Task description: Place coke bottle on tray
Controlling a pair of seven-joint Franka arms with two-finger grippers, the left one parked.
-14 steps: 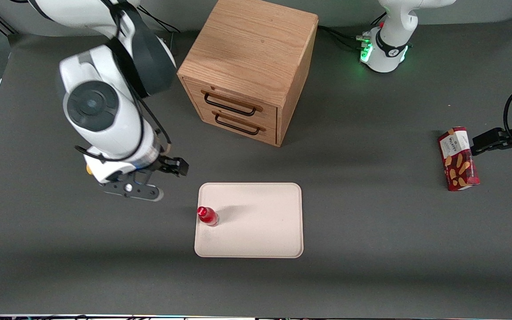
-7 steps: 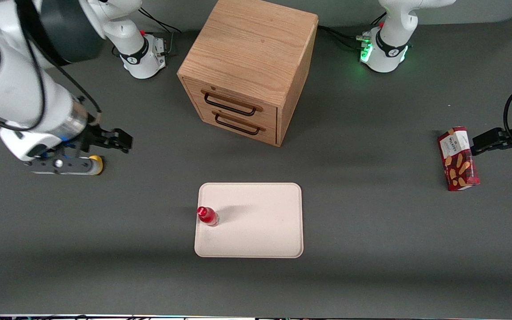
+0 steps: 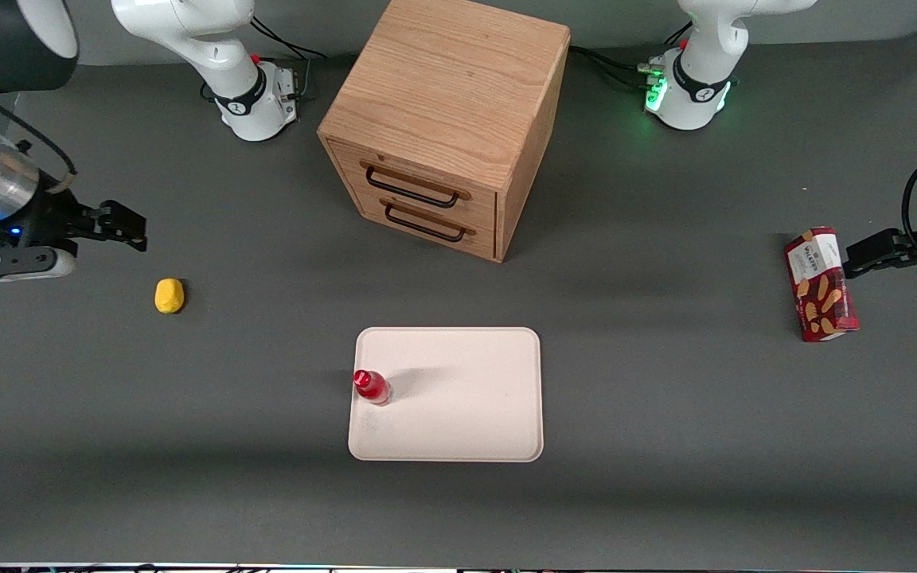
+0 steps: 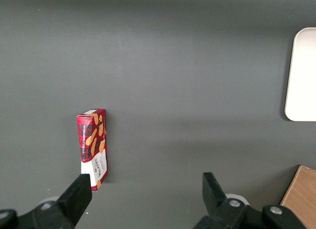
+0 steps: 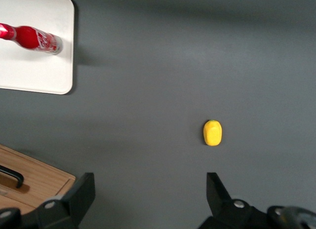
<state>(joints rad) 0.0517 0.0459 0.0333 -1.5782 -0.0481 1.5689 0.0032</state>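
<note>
The coke bottle, small and red with a red cap, stands upright on the tray, at the tray's edge toward the working arm's end. It also shows in the right wrist view on the tray. My right gripper is open and empty, raised over the working arm's end of the table, well away from the tray. In its wrist view the gripper has both fingers spread wide over bare mat.
A yellow rounded lump lies on the mat near my gripper, seen too in the right wrist view. A wooden drawer cabinet stands farther from the camera than the tray. A red snack box lies toward the parked arm's end.
My right arm has pulled away from the tray toward the working arm's end of the table, uncovering the yellow lump. The bottle stays standing on the tray.
</note>
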